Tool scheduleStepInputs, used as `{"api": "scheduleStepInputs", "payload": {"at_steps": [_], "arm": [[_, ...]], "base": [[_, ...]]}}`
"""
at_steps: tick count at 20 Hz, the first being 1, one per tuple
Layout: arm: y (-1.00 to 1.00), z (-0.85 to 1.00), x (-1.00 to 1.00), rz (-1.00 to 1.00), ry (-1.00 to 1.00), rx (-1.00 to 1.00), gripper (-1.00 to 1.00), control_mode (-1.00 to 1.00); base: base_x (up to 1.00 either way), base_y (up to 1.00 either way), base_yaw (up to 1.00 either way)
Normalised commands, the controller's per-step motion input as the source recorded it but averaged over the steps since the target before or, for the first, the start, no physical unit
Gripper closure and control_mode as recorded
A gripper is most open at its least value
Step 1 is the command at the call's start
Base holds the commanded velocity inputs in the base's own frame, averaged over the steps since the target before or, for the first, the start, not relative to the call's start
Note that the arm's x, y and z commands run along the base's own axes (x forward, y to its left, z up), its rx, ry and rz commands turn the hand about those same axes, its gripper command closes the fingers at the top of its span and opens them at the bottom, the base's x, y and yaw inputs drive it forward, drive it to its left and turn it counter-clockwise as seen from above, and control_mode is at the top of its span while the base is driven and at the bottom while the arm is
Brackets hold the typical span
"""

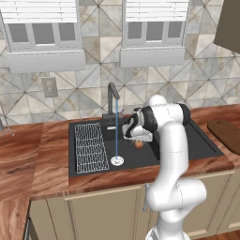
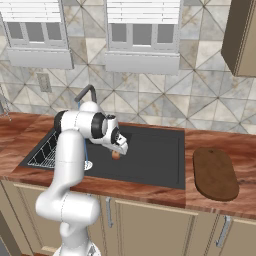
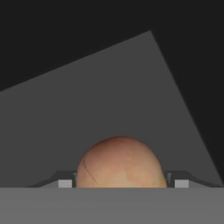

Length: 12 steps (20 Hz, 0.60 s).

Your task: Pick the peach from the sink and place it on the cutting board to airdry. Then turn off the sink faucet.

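**Closing on the peach in the basin**

Reaching down into the sink (image 1: 197, 140), the gripper (image 1: 138, 140) has its jaws on either side of the peach (image 3: 120, 162), the finger tips (image 3: 64, 183) pressed against its flanks in the hand view. The fruit sits low in the black basin, right of the faucet (image 1: 112, 101), whose water stream falls onto the white drain disc (image 1: 116, 161). The cutting board (image 2: 215, 174) lies on the counter, well apart to the right.
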Motion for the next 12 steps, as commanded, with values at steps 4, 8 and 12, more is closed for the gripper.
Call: {"api": "scheduleStepInputs", "payload": {"at_steps": [4, 8, 12], "arm": [[0.00, 0.19, -0.05, 0.00, -0.06, 0.00, 1.00, -1.00], [0.00, 0.55, -0.19, 0.00, -0.11, -0.01, 1.00, -1.00], [0.00, 0.71, -0.21, 0.00, -0.08, -0.03, 1.00, -1.00]], "base": [[0.00, 0.00, 0.00], [0.00, 0.00, 0.00], [0.00, 0.00, 0.00]]}}
